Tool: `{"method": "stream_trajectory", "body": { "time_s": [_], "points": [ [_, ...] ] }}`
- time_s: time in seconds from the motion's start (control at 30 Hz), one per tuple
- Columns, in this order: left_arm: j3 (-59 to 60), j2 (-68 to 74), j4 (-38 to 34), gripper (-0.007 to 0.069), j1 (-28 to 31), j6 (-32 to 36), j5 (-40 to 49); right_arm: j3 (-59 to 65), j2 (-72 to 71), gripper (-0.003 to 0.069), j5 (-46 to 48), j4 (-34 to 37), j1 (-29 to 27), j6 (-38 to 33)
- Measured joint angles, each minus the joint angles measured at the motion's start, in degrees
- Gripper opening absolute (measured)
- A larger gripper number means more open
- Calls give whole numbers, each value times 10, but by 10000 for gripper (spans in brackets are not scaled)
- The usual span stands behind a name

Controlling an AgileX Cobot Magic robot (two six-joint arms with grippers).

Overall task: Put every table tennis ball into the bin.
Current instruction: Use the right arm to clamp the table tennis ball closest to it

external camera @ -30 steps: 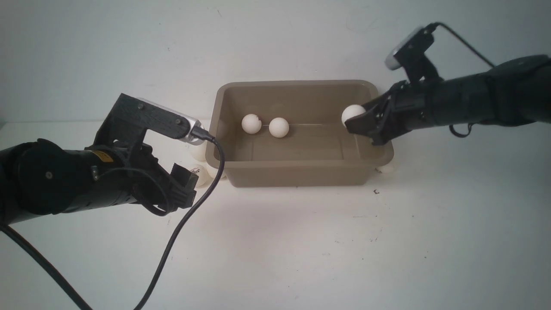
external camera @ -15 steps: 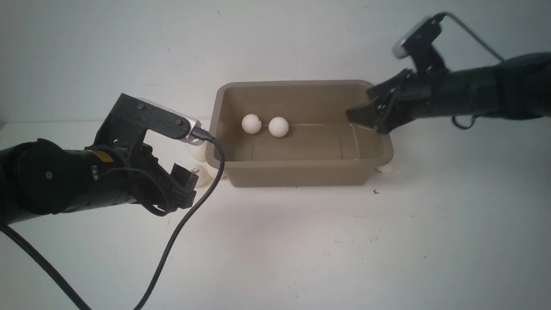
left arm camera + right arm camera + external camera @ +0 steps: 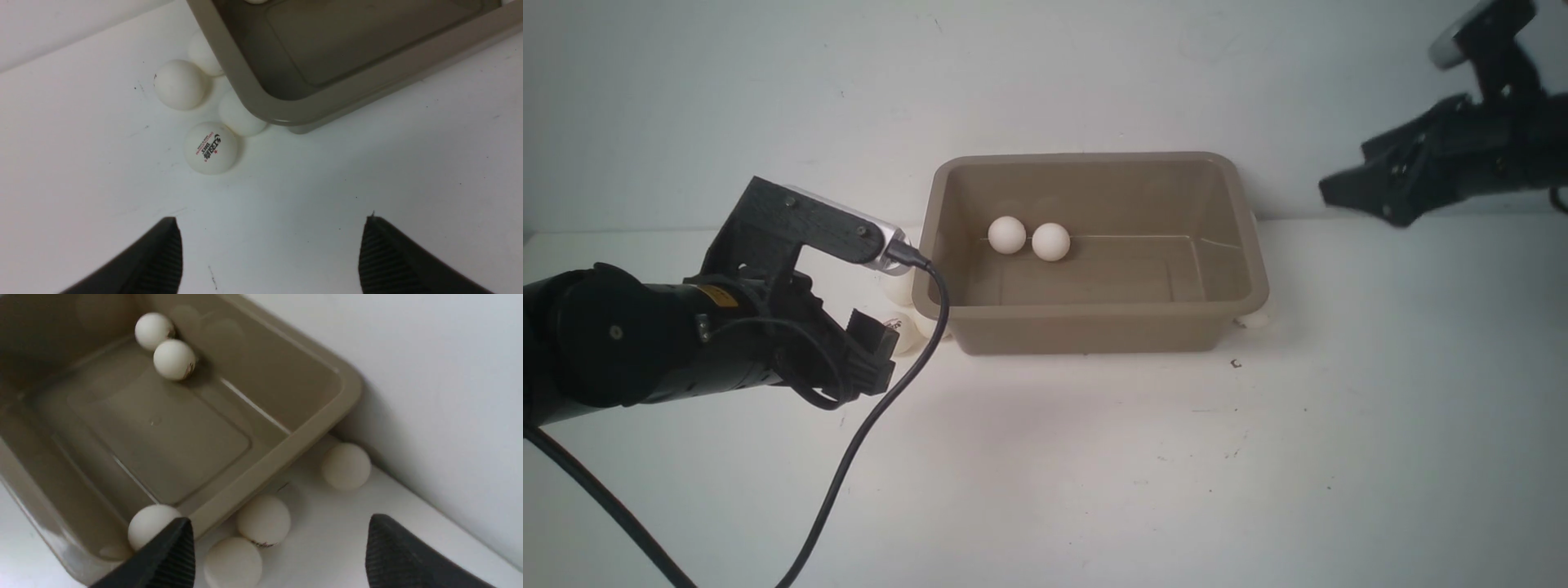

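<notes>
three table tennis balls [image 3: 174,359] are already in the bin [image 3: 1086,331]: two touching each other by the far wall, plus a third ball [image 3: 150,526] tucked in a near corner, seen only in the right wrist view since the bin's front wall hides it from the front. all others lie on the table [image 3: 1094,474] pressed up against the bin's outside. four balls [image 3: 179,84] bunch at its left near corner, two of them half under the flared rim, and the logo ball [image 3: 210,148] sits outermost, print up. three more balls [image 3: 263,520] sit by the bin's right end. left end effector [image 3: 872,353] hangs well above the table just short of that left bunch, fingers [image 3: 163,253] apart and empty, aimed at the logo ball, probably because it is clear of the rim and easiest to pinch. right end effector [image 3: 1352,196] is up high, well right of the bin, fingers apart, nothing in them, so it leaves the bin mouth free. about a third done by my count; rim-tucked balls likely need nudging out first.
</notes>
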Motion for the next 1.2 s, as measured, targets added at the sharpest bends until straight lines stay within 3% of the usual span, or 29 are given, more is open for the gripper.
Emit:
{"method": "stream_trajectory", "body": {
  "time_s": [0.53, 1.2],
  "points": [
    [0, 0, 0, 520, 0, 0, -2, 0, 117, 509, -1, 35, 3, -95],
    [0, 0, 0, 520, 0, 1, -2, -1, 156, 510, -39, 91, 37, -130]
  ]
}}
